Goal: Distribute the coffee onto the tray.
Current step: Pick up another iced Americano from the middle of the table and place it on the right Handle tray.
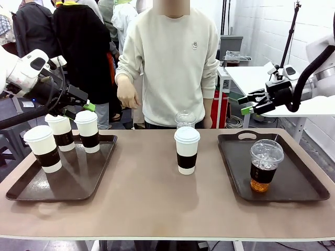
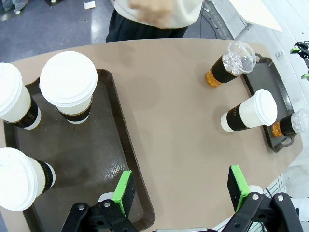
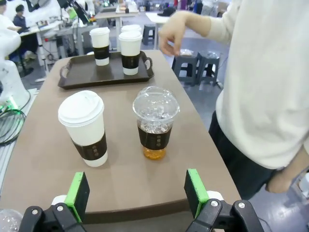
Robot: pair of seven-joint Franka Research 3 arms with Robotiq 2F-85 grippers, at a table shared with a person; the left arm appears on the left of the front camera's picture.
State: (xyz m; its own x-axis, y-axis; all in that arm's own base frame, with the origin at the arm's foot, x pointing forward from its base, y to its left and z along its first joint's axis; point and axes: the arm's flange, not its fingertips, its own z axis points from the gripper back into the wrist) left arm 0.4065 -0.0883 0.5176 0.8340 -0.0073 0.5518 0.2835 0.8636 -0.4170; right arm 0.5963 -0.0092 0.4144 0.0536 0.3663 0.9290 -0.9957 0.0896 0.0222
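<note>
Three white cups [image 1: 62, 132] on left tray [image 1: 78, 180], one iced coffee [image 1: 264, 166] on right tray [image 1: 298, 180], we hold both jaws apart.

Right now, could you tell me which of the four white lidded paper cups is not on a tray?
The white cup at mid-table, on bare tabletop; the other three stand on the left tray.

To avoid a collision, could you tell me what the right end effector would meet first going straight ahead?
Probably the clear plastic dome-lidded cup of brown iced coffee, roughly centred ahead of it; depth is unclear.
</note>
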